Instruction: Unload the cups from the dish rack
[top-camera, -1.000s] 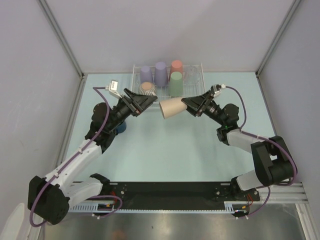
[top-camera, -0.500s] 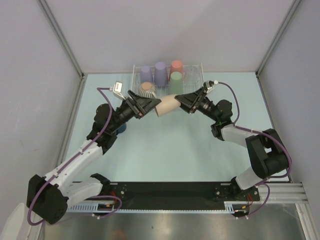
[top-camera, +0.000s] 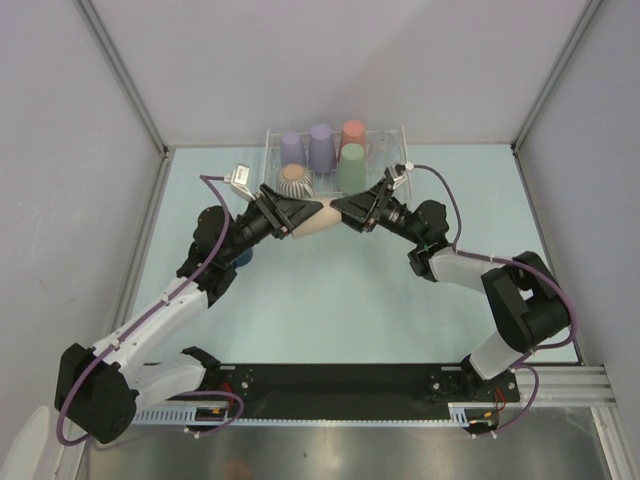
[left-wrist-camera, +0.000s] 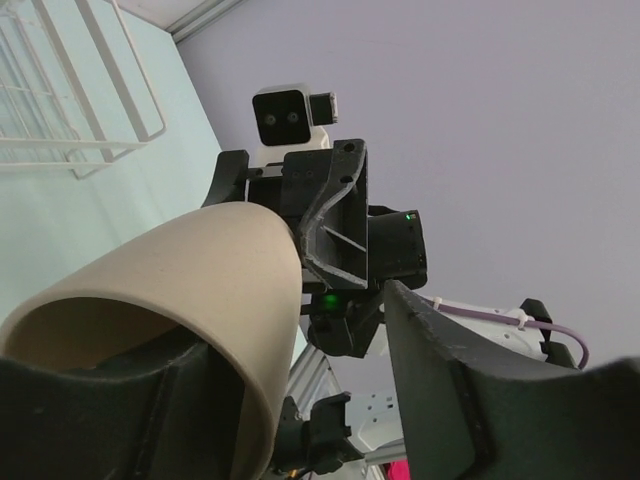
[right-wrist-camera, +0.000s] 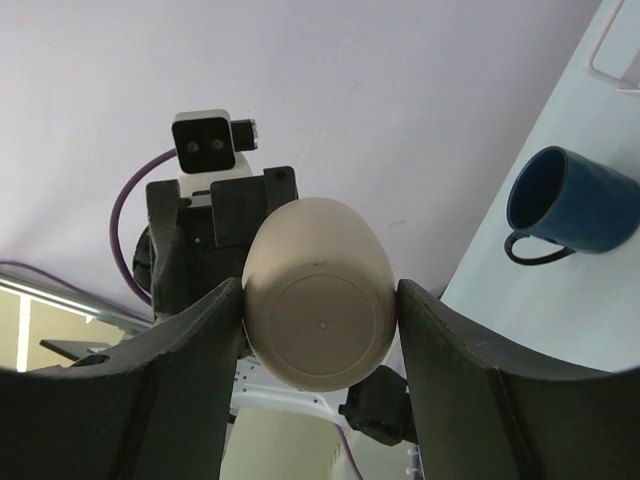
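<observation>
1. The two arms reach in from either side and meet just in front of the dish rack (top-camera: 385, 150), wrists tilted toward each other, forming a shallow arch over the table (top-camera: 380, 300).
2. The right gripper (top-camera: 341, 208) clamps the tan cup (top-camera: 322, 216) by its base end, with a finger pressed against each side of it.
3. The left gripper (top-camera: 304, 212) sits at the cup's open end with its jaws partly apart. In the left wrist view one finger (left-wrist-camera: 110, 410) lies at the mouth, and the other finger stands clear of the cup's outer wall with a visible gap.
4. Eight cups are counted.
   - Six stand in the dish rack: two lavender cups (top-camera: 291, 149) (top-camera: 321, 143), a salmon pink cup (top-camera: 353, 132), a pale green cup (top-camera: 351, 164), a ribbed beige cup (top-camera: 294, 180), all upside down, and a clear cup.
   - One is the tan cup, held on its side in the air just in front of the rack.
   - One is a navy mug (right-wrist-camera: 570, 205) on the table, in front and to the left of the rack, partly under the left arm.
5. The tan cup is plain, smooth and matte, widening from a flat round base to its mouth.
</observation>
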